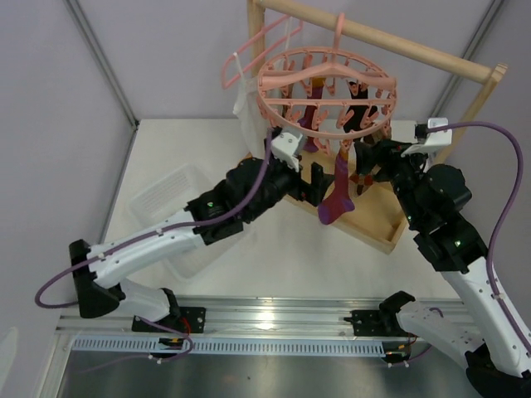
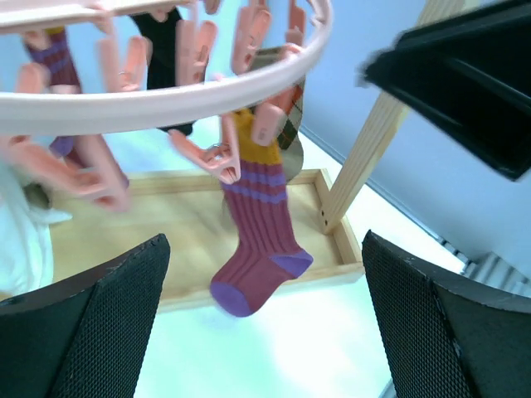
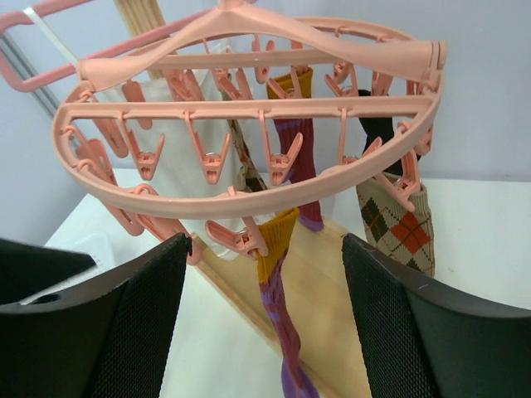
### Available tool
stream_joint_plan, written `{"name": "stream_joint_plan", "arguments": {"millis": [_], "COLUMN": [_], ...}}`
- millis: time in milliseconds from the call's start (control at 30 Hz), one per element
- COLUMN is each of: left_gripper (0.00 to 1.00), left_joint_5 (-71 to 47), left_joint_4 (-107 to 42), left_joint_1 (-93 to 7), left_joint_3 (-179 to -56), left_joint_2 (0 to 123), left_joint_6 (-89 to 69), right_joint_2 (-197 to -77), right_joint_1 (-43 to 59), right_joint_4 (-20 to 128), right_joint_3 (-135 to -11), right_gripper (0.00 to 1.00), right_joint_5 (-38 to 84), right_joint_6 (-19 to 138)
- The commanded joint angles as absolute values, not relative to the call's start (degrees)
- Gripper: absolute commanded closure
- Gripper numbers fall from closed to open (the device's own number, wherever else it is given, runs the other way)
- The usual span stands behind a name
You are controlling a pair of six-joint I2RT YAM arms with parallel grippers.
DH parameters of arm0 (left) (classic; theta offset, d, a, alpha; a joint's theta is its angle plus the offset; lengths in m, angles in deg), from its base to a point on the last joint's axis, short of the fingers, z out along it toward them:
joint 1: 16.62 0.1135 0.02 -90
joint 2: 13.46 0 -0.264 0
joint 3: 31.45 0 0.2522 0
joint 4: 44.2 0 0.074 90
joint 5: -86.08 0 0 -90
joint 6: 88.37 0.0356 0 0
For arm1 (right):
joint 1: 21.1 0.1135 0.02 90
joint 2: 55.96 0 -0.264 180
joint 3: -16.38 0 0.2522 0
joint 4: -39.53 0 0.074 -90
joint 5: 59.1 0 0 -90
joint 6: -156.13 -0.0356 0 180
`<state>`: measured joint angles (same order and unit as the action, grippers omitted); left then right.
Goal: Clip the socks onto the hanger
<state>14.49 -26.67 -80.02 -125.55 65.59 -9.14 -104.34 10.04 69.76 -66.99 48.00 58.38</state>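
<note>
The round pink hanger [image 1: 328, 83] hangs from a wooden rail, with several socks clipped to it. A maroon sock [image 1: 336, 199] with a mustard cuff and purple toe dangles from a front clip [image 3: 241, 240]. My left gripper [image 1: 315, 182] stands just left of this sock and is open; in the left wrist view the gripper [image 2: 265, 332] is empty, with the sock [image 2: 257, 249] hanging beyond it. My right gripper [image 1: 365, 170] is just right of the sock, and the right wrist view shows it [image 3: 265, 332] open. A tan argyle sock [image 3: 398, 228] and a black sock [image 3: 377, 128] hang at the right.
The wooden rack has a base tray [image 1: 377, 228] under the hanger and a top rail [image 1: 390, 41]. A thin pink coat hanger with a white top [image 1: 249, 91] hangs at the left of the rail. A clear plastic bin [image 1: 178, 215] lies under my left arm.
</note>
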Motion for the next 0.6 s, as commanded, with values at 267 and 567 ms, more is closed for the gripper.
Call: {"name": "stream_joint_plan", "arguments": {"millis": [267, 567], "left_gripper": [0.00, 0.01], "left_joint_5": [-1.55, -3.30], "left_joint_4": [-5.92, -5.13], "left_joint_1": [-63.39, -57.58], "left_joint_3": [-130.38, -139.25], "left_joint_2": [54.92, 58.08], "left_joint_6": [-16.31, -13.93], "right_joint_2": [-106.76, -111.86], "right_joint_1": [9.84, 12.48], "right_joint_4": [75.62, 74.13], "right_joint_3": [-70.69, -69.02], "right_gripper": [0.30, 0.36], "right_joint_5": [31.18, 12.44], "right_joint_6": [62.70, 63.40]}}
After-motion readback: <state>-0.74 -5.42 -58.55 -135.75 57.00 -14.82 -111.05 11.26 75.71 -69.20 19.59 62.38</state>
